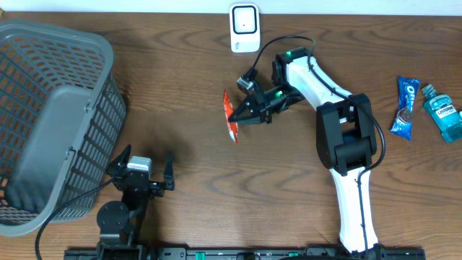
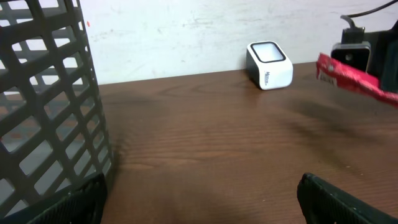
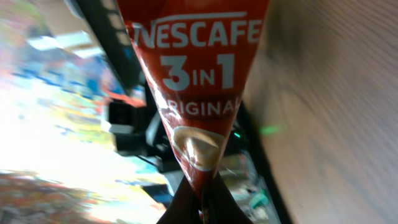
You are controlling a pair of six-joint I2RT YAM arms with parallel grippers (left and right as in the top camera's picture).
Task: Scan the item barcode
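Pinching a red Nescafe 3 in 1 Original sachet (image 1: 233, 134) around its middle, the right gripper (image 1: 238, 115) has its fingertips pressed together on the foil. In the right wrist view the sachet (image 3: 196, 93) stretches straight out from the dark fingertips (image 3: 186, 208), with the printed front facing the camera. From overhead the sachet shows only as a thin edge-on strip across the tips. In the left wrist view it (image 2: 354, 79) hangs clear of the wooden table (image 1: 188, 72) with a soft shadow beneath. The white barcode scanner (image 1: 245, 27) stands off to one side of the right gripper's tips, near the far table edge and apart from the sachet. No barcode can be made out on any visible face. Well behind the right gripper, past its arm, lie a blue Oreo pack (image 1: 405, 108) and a Listerine bottle (image 1: 442, 112), side by side. The left gripper (image 1: 146, 160) is raised with its fingers (image 2: 339, 199) spread wide and nothing between them. The grey mesh basket (image 1: 50, 123) is close on its left, and the scanner (image 2: 270, 65) is ahead and to its right.
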